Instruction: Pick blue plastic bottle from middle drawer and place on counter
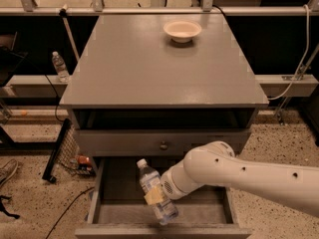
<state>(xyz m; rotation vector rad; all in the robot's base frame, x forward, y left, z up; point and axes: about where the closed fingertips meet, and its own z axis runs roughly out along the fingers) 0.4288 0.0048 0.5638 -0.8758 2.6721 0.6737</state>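
The blue plastic bottle [149,179], with a white cap and a pale label, is tilted with its cap up and to the left. It hangs over the open middle drawer [119,185]. My gripper [156,196] comes in from the right at the end of the white arm [234,176]. It is shut on the bottle's middle, where a yellowish pad shows on the label. The bottle's lower end hangs near the drawer's front edge. The grey counter [149,68] lies above and behind.
A white bowl [182,30] sits at the counter's far side. The shut drawer front with a round knob [163,145] is just above the open drawer. A clear water bottle [60,66] stands on a ledge at the left. A black wire rack [62,151] leans by the cabinet's left side.
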